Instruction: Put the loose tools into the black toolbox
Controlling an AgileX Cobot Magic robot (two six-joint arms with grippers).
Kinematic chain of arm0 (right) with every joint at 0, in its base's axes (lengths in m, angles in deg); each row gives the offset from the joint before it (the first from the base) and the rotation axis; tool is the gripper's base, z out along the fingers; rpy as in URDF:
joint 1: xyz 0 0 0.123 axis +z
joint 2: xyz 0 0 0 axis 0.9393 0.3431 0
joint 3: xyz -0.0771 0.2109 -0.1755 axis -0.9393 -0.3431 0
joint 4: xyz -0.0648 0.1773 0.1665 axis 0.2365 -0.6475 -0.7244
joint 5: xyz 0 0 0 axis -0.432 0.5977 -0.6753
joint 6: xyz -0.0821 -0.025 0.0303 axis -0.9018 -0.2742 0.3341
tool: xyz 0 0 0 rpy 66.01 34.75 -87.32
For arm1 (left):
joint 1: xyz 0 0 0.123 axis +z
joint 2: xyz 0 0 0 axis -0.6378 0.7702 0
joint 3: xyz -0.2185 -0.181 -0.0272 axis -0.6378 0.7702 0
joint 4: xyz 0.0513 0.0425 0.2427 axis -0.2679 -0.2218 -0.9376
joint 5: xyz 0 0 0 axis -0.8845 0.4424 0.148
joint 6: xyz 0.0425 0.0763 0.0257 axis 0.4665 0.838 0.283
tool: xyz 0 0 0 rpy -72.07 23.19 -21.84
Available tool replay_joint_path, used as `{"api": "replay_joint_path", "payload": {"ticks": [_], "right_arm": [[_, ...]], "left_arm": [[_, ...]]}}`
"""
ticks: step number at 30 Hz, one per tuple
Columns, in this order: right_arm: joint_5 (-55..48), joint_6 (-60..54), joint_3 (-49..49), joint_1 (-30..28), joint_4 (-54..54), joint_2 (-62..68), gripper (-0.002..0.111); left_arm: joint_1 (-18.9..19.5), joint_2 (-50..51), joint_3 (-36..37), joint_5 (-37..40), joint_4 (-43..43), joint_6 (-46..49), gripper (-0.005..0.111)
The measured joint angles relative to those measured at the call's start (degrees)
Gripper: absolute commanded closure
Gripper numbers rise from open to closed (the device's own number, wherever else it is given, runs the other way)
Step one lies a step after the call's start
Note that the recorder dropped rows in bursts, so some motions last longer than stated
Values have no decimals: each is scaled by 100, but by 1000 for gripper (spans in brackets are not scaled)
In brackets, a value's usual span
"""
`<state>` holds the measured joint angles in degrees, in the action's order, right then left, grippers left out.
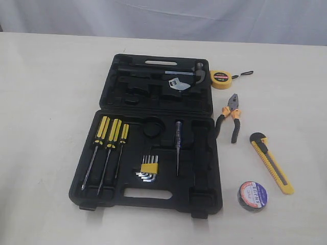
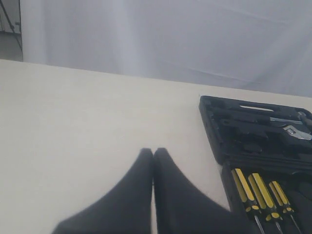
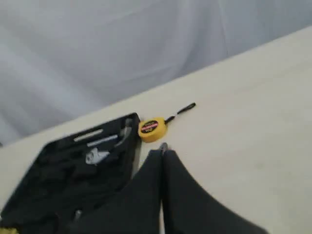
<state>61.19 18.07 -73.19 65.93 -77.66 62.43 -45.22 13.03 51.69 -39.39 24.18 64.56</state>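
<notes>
- My right gripper (image 3: 162,148) and left gripper (image 2: 152,152) are both pressed together, empty.
- The tape roll (image 1: 252,196), knife (image 1: 271,162), pliers (image 1: 231,116), then tape measure (image 1: 221,79) lie between the black toolbox (image 1: 110,196) and the right edge of the desk (image 1: 306,102).
- The tape measure is a little ahead of my right gripper, so that arm is closer.
</notes>
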Motion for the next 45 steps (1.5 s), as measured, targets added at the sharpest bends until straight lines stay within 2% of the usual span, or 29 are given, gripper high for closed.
{"api": "replay_joint_path", "payload": {"ticks": [4,9,12,17,22,25,27,33,35,37,45], "right_arm": [[-2091,-1273,1808,8,-156,748,109],[-4920,-2541,4048,8,-1055,2481,109],[-5460,-2792,4686,55,-1431,3493,109],[-5637,-2986,4698,553,-1451,4547,109],[-5635,-2957,4171,1390,-1131,5199,109],[-5294,-2897,3792,1765,-1033,5452,106],[-5024,-2835,3584,1956,-1014,5574,96],[-4604,-2768,3230,2134,-993,5783,48],[-4540,-2756,3202,2134,-993,5804,38],[-4529,-2746,3189,2134,-993,5829,33],[-4092,-2746,3189,2134,-993,5829,33]], "left_arm": [[0,0,0,0,0,0,107],[0,0,0,0,0,0,107],[0,0,0,0,0,0,107],[0,0,0,0,0,0,107],[0,0,0,0,0,0,107],[0,0,0,0,0,0,107],[0,0,0,0,0,0,107],[0,0,0,0,0,0,107],[0,0,0,0,0,0,107],[0,0,0,0,0,0,107],[0,0,0,0,0,0,107]]}}
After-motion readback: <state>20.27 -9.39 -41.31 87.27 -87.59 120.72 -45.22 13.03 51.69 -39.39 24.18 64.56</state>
